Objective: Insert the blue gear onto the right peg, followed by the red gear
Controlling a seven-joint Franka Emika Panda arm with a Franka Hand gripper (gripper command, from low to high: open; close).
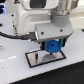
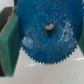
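White table (image 1: 12, 70) surface is filling the lower part of the exterior view, carrying a black-rimmed white plate (image 1: 35, 59) near the middle. Above that plate the white arm (image 1: 40, 17) is hanging with its claw (image 1: 53, 48) pointing down. The claw is gripping the blue gear (image 1: 53, 47), which is sitting between the fingers just above the plate's end toward the exterior view's right. In the wrist view the blue gear (image 2: 47, 31) is filling most of the picture, its central hole showing and its teeth running along the rim, with a green finger pad (image 2: 10, 42) pressing against one side. The left peg can be made out on the plate, but the red gear is not showing.
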